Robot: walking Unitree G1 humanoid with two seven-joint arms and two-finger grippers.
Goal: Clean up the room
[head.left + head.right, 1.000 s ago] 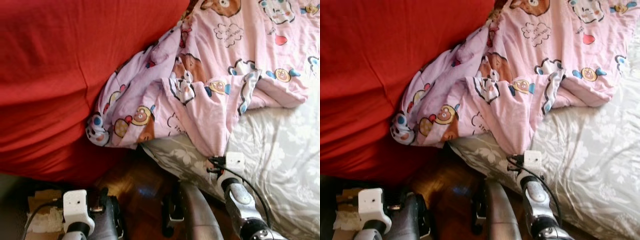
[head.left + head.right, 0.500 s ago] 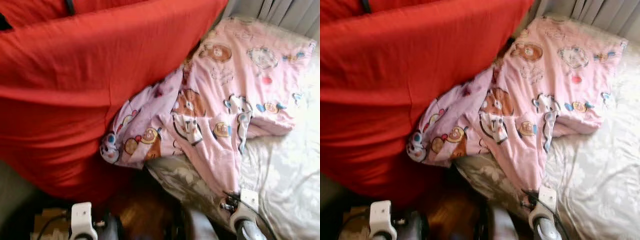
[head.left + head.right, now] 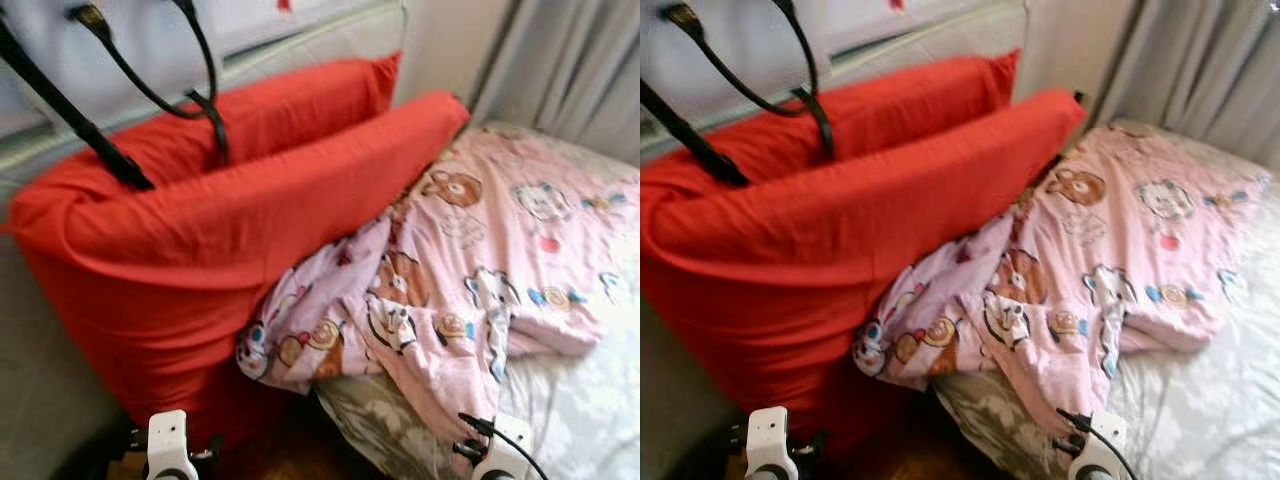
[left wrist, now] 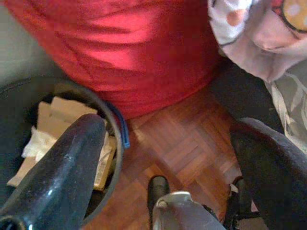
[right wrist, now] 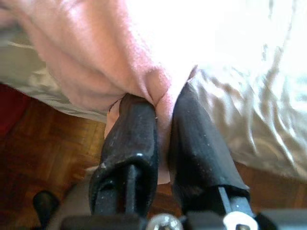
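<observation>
Bedside: right gripper [image 5: 163,139] pinches the pink cartoon-print quilt [image 3: 470,270] hem to straighten it; left gripper [image 4: 163,158] gapes idle.

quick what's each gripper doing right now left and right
Left gripper: open, empty, above the wood floor beside a bin.
Right gripper: shut on the pink blanket at the bed's edge.

Grey pleated curtains [image 3: 570,70] hang behind the bed. Brown parquet wood floor [image 4: 182,148] lies beside a round black bin [image 4: 112,139] holding crumpled cardboard and paper scraps [image 4: 48,124]. Black bag straps [image 3: 195,75] hang above.
</observation>
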